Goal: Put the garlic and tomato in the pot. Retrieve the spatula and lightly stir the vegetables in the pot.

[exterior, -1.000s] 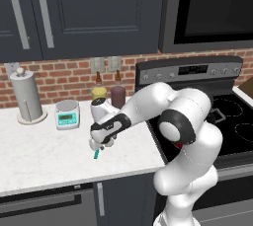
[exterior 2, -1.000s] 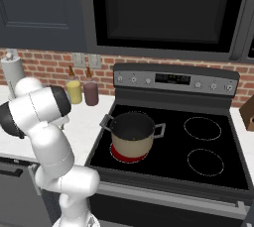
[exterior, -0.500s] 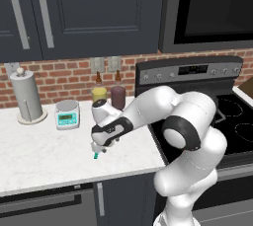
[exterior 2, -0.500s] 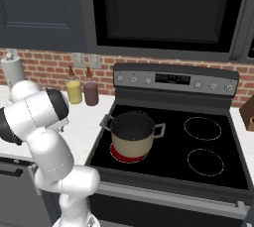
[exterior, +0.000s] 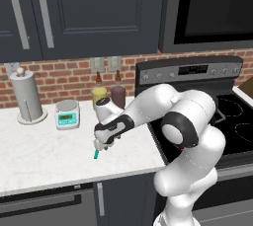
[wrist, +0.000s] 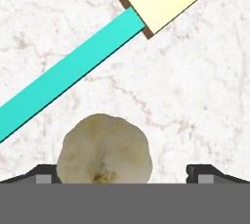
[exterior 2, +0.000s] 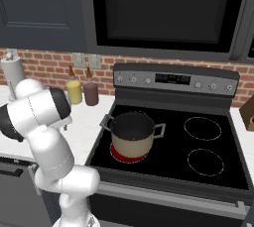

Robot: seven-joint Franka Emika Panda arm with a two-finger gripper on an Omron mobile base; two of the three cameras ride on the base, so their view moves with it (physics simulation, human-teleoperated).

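Two dark finger tips of the gripper [wrist: 124,171] stand wide apart at the bottom of the hand view, with the jaws fully spread and nothing clamped. The garlic [wrist: 103,150] lies on the white marble counter [wrist: 195,100] between the two tips, closer to the left tip in that view; whether it touches that tip cannot be told. Just beyond the garlic lies the spatula [wrist: 68,74], flat on the counter and running diagonally across the view. Its teal handle meets the pale yellow blade near the top edge.

In the left base view, the gripper [exterior: 101,147] points down at the counter [exterior: 44,156], and a short teal section of the spatula [exterior: 96,155] shows just below it. A paper towel holder [exterior: 27,99], a small kitchen scale [exterior: 67,114], a yellow bottle [exterior: 99,94] and a maroon bottle [exterior: 118,93] stand near the brick wall.

In the right base view, the pot [exterior 2: 132,134] sits on the front left burner of the stove [exterior 2: 218,137], which glows red beneath it. The pot stands well apart from the garlic.
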